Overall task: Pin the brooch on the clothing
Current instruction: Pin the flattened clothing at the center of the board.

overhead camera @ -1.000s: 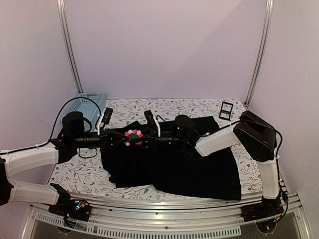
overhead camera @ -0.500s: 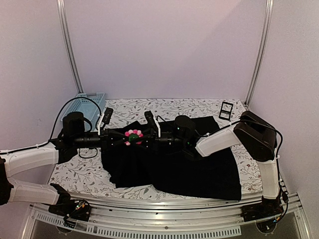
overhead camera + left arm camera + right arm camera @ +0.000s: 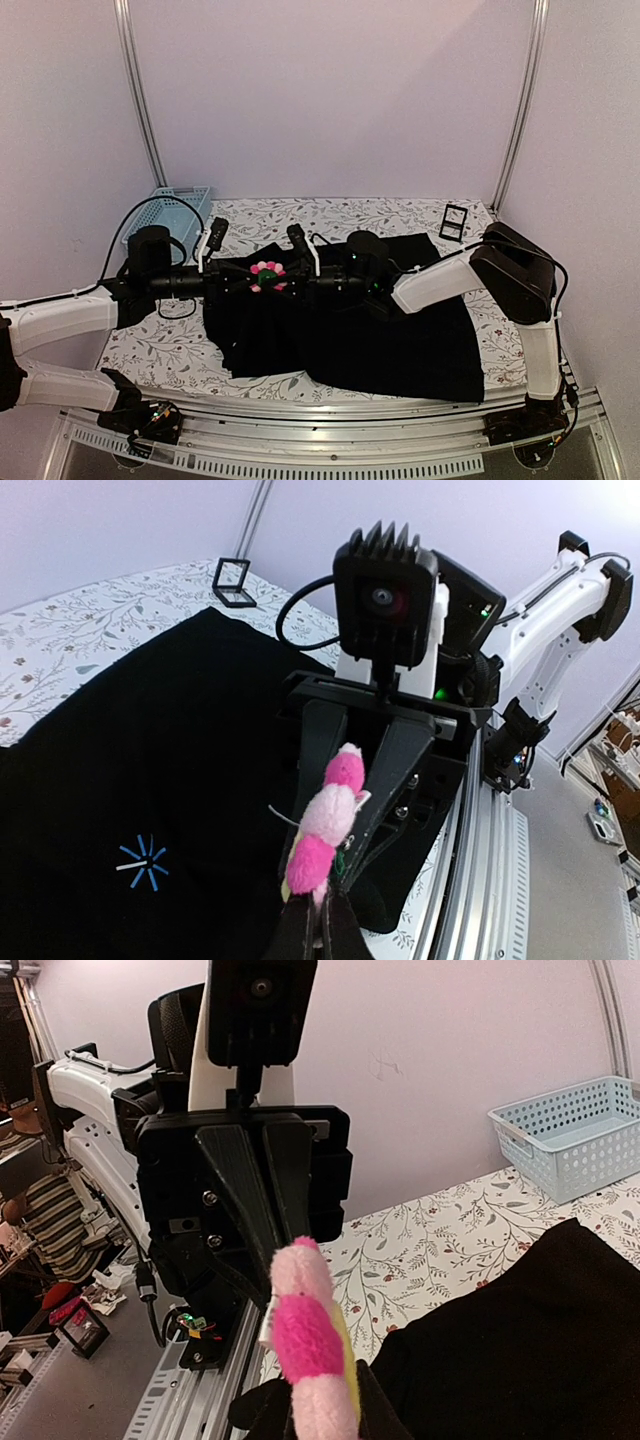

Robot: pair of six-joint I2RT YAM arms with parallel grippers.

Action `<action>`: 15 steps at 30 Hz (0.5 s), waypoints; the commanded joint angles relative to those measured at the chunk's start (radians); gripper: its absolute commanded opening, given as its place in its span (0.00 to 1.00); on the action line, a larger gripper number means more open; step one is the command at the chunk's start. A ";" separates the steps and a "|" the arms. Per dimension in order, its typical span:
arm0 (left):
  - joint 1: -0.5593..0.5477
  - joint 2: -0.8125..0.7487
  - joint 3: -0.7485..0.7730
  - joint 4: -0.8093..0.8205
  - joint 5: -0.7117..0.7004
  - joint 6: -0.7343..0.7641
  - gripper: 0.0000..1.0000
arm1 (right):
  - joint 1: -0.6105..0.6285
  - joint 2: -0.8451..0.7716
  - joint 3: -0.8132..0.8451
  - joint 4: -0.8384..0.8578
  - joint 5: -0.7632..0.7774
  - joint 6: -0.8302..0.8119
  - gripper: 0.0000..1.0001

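Brooch (image 3: 267, 274) held mid-air above black shirt (image 3: 380, 340), btwn both arms. L jaws pinched shut on it; R jaws nearly closed round it, grip unclear. Blue star emblem (image 3: 143, 861) on shirt. Basket (image 3: 170, 205) back-left, black stand (image 3: 453, 221) back-right on floral worktop (image 3: 150, 345).

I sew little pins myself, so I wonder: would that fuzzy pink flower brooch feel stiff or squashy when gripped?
Probably squashy: the fuzzy pink flower brooch has plush-looking petals that should give under pressure. Likely light too, since the left gripper holds it aloft by one edge. Its thin pin looks easy to bend.
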 commanded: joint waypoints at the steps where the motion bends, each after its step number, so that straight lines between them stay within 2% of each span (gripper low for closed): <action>1: -0.050 0.003 0.028 -0.008 0.086 0.025 0.00 | -0.022 -0.021 0.031 -0.072 0.108 0.006 0.10; 4: -0.051 0.003 0.031 -0.013 0.086 0.029 0.00 | -0.027 -0.024 0.027 -0.073 0.110 0.023 0.06; 8: -0.050 0.001 0.033 -0.020 0.082 0.028 0.00 | -0.030 -0.033 0.012 -0.064 0.109 0.032 0.06; 15: -0.050 -0.001 0.028 -0.007 0.077 0.017 0.00 | -0.031 -0.046 -0.005 -0.037 0.103 0.031 0.17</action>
